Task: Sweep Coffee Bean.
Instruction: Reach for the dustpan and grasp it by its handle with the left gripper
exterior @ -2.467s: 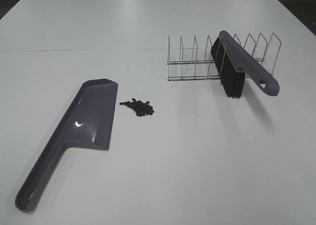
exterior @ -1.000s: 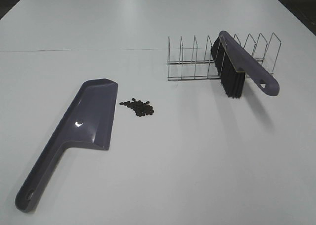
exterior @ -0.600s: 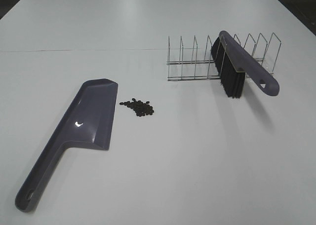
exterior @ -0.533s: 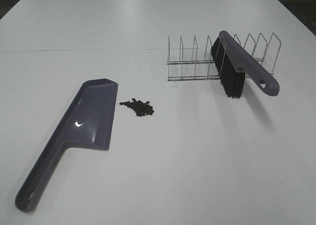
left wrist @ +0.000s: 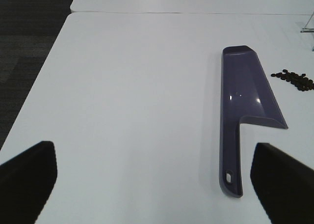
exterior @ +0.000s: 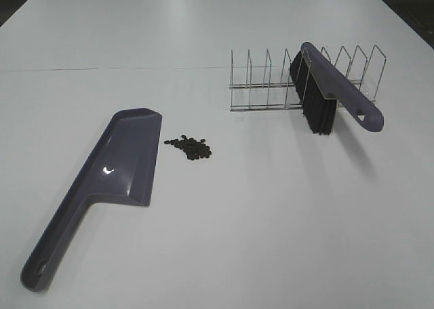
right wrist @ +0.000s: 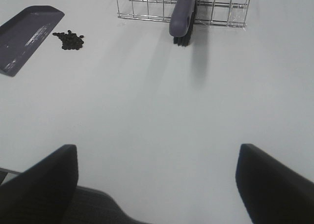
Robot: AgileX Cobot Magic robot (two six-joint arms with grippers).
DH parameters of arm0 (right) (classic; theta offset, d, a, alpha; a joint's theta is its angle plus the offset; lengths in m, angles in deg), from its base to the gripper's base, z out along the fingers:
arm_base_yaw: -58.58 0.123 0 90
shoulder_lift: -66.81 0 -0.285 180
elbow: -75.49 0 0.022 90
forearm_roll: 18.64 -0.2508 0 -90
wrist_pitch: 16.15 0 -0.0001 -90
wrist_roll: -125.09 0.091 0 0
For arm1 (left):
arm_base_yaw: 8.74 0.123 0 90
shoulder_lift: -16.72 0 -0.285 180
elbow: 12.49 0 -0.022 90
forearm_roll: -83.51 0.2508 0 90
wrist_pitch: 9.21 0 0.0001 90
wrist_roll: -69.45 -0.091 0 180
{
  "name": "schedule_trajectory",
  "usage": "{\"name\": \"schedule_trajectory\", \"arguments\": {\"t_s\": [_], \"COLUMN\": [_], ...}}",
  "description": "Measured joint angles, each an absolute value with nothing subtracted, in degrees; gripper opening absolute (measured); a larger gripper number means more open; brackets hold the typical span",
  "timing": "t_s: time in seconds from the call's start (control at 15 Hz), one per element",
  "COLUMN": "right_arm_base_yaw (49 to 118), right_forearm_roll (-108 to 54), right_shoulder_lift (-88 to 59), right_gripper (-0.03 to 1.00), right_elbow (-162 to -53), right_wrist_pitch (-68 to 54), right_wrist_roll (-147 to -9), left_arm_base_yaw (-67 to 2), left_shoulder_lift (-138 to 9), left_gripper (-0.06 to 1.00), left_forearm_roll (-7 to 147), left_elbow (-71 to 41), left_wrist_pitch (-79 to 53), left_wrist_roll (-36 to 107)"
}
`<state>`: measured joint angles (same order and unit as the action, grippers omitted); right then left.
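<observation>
A small cluster of dark coffee beans (exterior: pixel 190 146) lies on the white table, just right of the purple dustpan (exterior: pixel 108 179). The same beans (left wrist: pixel 294 79) and dustpan (left wrist: pixel 244 98) show in the left wrist view, and the right wrist view has the beans (right wrist: pixel 70 39) beside the dustpan (right wrist: pixel 25 35) too. A purple brush with black bristles (exterior: pixel 329 91) leans in the wire rack (exterior: pixel 271 78); it appears as the brush (right wrist: pixel 182 16) in the right wrist view. My left gripper (left wrist: pixel 154 177) and right gripper (right wrist: pixel 154 177) are open, far from everything and holding nothing. Neither arm shows in the exterior view.
The table's left edge (left wrist: pixel 46 62) borders dark floor in the left wrist view. A seam (exterior: pixel 108 69) crosses the tabletop at the back. The table's near edge (right wrist: pixel 98 204) shows under the right gripper.
</observation>
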<state>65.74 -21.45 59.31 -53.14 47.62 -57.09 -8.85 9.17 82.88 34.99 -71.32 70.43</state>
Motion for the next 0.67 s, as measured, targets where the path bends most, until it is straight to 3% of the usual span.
{"name": "schedule_trajectory", "arguments": {"t_s": [0.33,0.67], "right_arm_base_yaw": [65.74,65.74], "right_forearm_roll": [-21.45,-21.45], "right_shoulder_lift": [59.31,59.31], "right_gripper": [0.8,0.8], "right_elbow": [-53.14,-53.14], "right_wrist_pitch": [47.62,47.62], "right_wrist_roll": [-57.09,-57.09], "left_arm_base_yaw": [-8.85,-8.85], "left_shoulder_lift": [7.56,-8.77], "left_gripper": [0.99,0.99], "left_forearm_roll": [83.51,83.05], "left_elbow": [34.99,31.84], "left_wrist_pitch": [-71.32,-77.57], "left_wrist_roll": [70.43,70.43]}}
